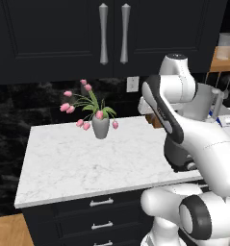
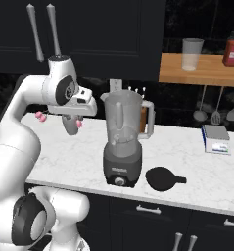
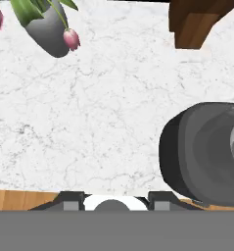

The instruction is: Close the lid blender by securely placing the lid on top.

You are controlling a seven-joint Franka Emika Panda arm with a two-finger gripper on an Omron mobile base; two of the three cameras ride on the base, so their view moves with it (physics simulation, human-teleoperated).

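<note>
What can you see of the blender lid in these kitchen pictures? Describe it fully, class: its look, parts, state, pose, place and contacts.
The lid is a round, flat, black cap with a matt, plastic-like look and a small tab sticking out on its right side. It lies flat on the white marble counter, near the front edge, just right of the blender base and apart from it. It is not on the jar, whose top stands open. Nothing but the counter touches it.

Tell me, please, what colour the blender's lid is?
Black, best seen in the right base view: the lid.
</note>
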